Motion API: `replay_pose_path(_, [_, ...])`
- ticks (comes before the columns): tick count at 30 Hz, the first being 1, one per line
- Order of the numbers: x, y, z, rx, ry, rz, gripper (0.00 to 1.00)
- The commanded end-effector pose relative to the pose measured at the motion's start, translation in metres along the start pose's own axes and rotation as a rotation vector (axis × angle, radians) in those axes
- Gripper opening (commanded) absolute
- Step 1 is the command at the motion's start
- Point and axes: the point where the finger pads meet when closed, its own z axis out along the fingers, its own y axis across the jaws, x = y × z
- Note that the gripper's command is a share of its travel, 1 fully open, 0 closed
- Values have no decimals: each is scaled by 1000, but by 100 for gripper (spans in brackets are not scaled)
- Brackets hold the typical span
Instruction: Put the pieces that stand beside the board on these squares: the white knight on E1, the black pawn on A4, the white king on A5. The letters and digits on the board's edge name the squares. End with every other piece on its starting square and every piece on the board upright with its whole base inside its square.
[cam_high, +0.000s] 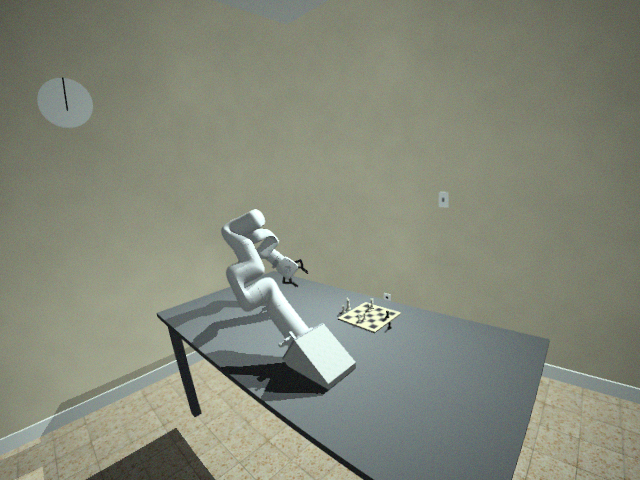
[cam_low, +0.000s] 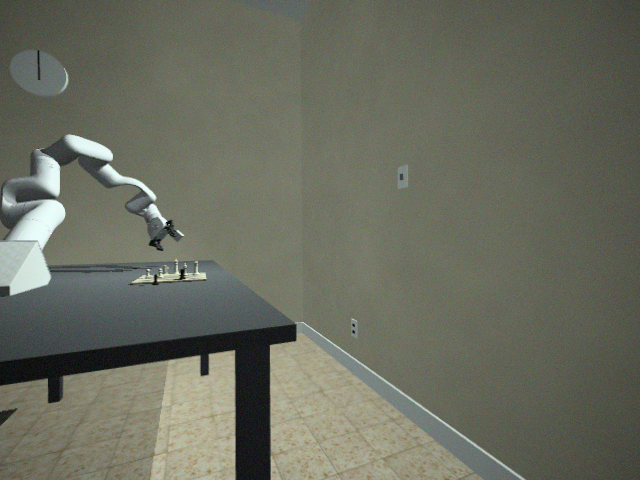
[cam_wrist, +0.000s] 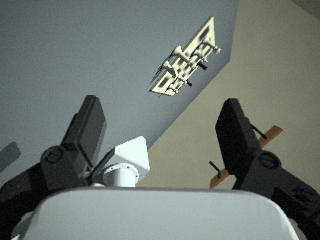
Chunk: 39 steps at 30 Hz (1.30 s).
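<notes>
My gripper (cam_high: 302, 279) (cam_low: 171, 243) (cam_wrist: 161, 111) is open and empty, tilted, in the air above the table, well away from the pieces. The chessboard (cam_high: 376, 330) (cam_low: 200, 279) (cam_wrist: 212, 26) lies flat on the table. A black piece (cam_high: 389, 326) (cam_low: 155, 279), seemingly the pawn, stands just outside one board edge. A tall white piece (cam_high: 347, 304), seemingly the king, and a shorter white piece (cam_high: 341, 311), perhaps the knight, stand by the board's left edge in the top view. The board's letters and digits are too small to read.
On the board stand a black piece (cam_high: 386, 315) (cam_low: 181, 273) and a few white ones, one white piece (cam_high: 371, 303) near the far corner. The arm's white wedge-shaped base (cam_high: 325, 356) (cam_low: 31, 271) stands on the grey table (cam_high: 439, 387) (cam_low: 129, 315). Walls rise behind the table.
</notes>
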Motion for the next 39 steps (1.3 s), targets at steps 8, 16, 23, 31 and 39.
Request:
replay_pose_path(8, [-41,49,43,22,-144,216,100])
replay_pose_path(16, [-90,87,78,55,-283,439,100])
replay_pose_path(23, [-92,90,80,55,-283,439,100])
replay_pose_path(31, [-119,103,97,53,-385,604,100])
replay_pose_path(39, [-112,95,97,-12,-443,692,100])
